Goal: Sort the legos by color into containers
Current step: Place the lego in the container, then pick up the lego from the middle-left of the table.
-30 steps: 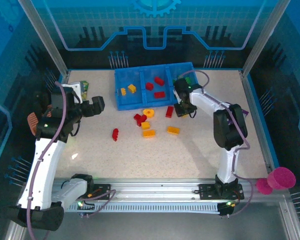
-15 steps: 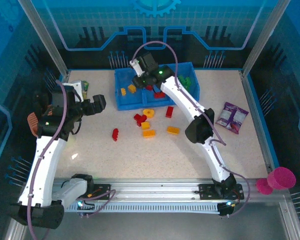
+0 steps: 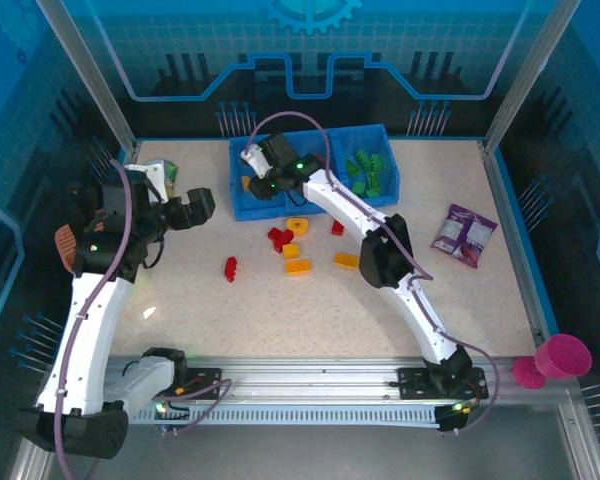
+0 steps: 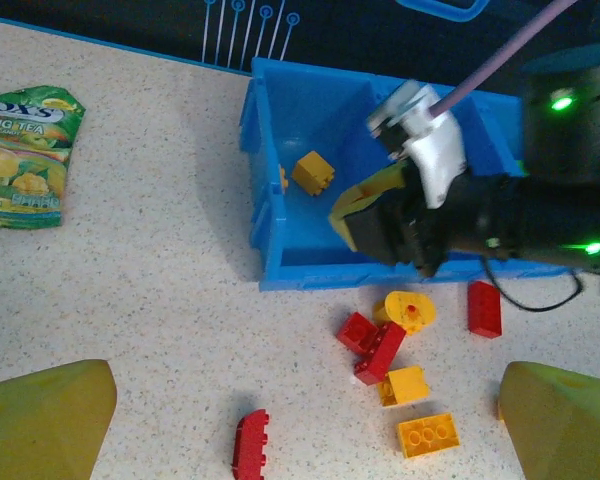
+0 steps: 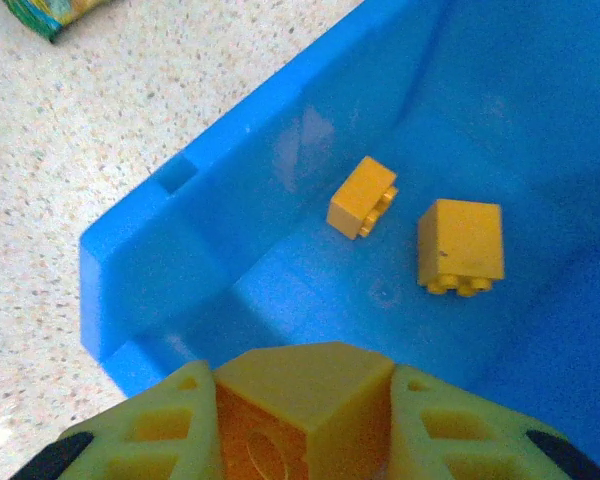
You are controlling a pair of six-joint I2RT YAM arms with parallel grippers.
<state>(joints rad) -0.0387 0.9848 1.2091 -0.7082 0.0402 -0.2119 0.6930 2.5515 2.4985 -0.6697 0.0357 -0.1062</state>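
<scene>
Finding: within the last second the right arm has swung from the table in front of the blue tray [image 3: 242, 208], past the middle compartment, to the tray's left-hand compartment. The right gripper [image 5: 302, 420] now hangs just above that compartment, jaws clenched on a yellow brick [image 5: 302, 395]. The purple packet [image 3: 464, 234], covered by the arm a second ago, now lies in plain view at the right.

Contents: two yellow bricks [image 5: 362, 197] [image 5: 462, 245] lie loose and slightly apart on the floor of the left compartment. Green bricks [image 3: 365, 170] sit in the right compartment. The middle compartment is largely hidden under the arm in the overhead view.

Outstanding: a red cluster [image 3: 279, 238], the yellow ring [image 3: 297, 226], several yellow-orange bricks [image 3: 298, 267] and a lone red brick [image 3: 230, 268] remain on the table, in the same places as a second ago.

Left gripper [image 3: 202, 203]: unchanged, jaws spread wide and holding nothing, hovering over the left of the table near the green packet [image 4: 20, 150].

Assessment: the carried brick matches the colour already in this compartment (a correct destination, in my judgement). Release appears to be the next step; the sort is well short of complete
</scene>
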